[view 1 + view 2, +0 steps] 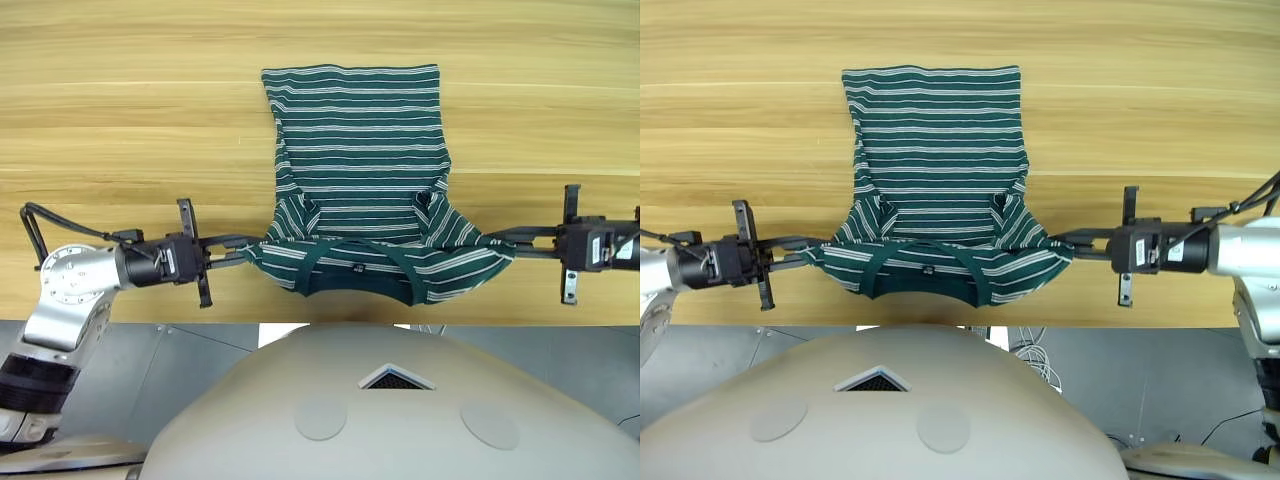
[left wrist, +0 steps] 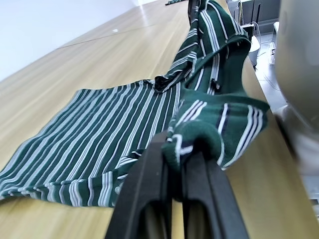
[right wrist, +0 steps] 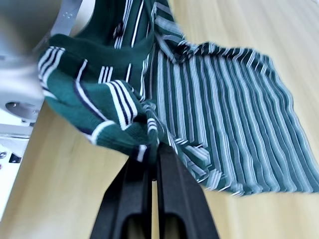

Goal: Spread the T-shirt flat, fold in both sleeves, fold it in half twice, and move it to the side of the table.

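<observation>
A dark green T-shirt [image 1: 360, 140] with white stripes lies on the wooden table, hem at the far side, both sleeves folded in. Its collar end is lifted off the table near the front edge and stretched between my two grippers. My left gripper [image 1: 255, 247] is shut on the left shoulder corner [image 2: 192, 142]. At the opposite side my right gripper [image 1: 500, 240] is shut on the right shoulder corner [image 3: 142, 144]. The collar [image 1: 925, 268] sags between them.
The wooden table [image 1: 120, 120] runs wide to both sides of the shirt and beyond its hem. Its front edge [image 1: 150, 322] lies just below the grippers, with grey floor past it.
</observation>
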{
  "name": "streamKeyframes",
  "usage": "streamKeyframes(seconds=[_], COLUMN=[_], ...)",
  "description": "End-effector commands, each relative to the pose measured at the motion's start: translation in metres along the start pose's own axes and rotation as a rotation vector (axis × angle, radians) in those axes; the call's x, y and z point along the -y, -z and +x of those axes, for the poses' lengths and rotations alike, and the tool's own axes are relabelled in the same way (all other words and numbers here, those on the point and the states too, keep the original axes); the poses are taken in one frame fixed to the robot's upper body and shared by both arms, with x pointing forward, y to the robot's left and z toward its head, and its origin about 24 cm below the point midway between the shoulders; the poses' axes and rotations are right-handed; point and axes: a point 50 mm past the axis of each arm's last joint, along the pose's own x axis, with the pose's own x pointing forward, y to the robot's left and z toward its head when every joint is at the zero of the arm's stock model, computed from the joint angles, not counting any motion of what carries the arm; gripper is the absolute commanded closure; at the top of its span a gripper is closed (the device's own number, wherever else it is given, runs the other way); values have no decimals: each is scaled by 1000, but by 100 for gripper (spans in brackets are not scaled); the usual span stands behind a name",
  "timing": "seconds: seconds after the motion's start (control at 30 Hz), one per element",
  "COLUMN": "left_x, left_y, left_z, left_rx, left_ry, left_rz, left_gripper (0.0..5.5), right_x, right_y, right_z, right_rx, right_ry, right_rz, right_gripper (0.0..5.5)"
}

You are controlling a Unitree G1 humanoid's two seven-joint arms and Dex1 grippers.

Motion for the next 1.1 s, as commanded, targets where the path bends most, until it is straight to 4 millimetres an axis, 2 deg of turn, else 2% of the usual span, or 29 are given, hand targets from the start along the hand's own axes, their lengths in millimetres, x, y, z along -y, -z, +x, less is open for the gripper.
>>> streamKeyframes(seconds=[0.03,0.13,0.2,0.27,0.37,0.43,0.57,0.63,0.67,0.77,0.93,1.1], left_x=[-69,-141,-169,-183,-188,-191,-193,-190,-188,-179,-173,-176], left_y=[8,20,21,20,28,37,54,62,66,79,86,89], left_z=[10,23,34,46,57,57,61,62,62,63,66,64], left_rx=[-5,-51,-56,-56,-66,-79,-121,-127,-139,-174,-189,-211], left_ry=[-81,-207,-272,-293,-317,-419,-645,-705,-723,-770,-779,-873], left_rz=[-41,-146,-201,-230,-267,-316,-426,-483,-498,-543,-598,-661], left_gripper=[549,549,549,549,549,549,549,549,550,490,410,337], right_x=[75,141,165,177,184,186,184,183,182,180,182,176], right_y=[4,20,24,28,33,39,52,55,57,65,69,75], right_z=[-12,-4,9,25,50,62,78,82,83,81,72,71], right_rx=[-3,-16,-49,-73,-89,-121,-173,-182,-195,-245,-240,-208], right_ry=[82,171,211,234,241,286,370,403,417,488,596,627], right_rz=[44,191,257,299,345,386,460,482,484,484,485,449], right_gripper=[550,550,550,550,550,550,550,550,519,470,386,309])
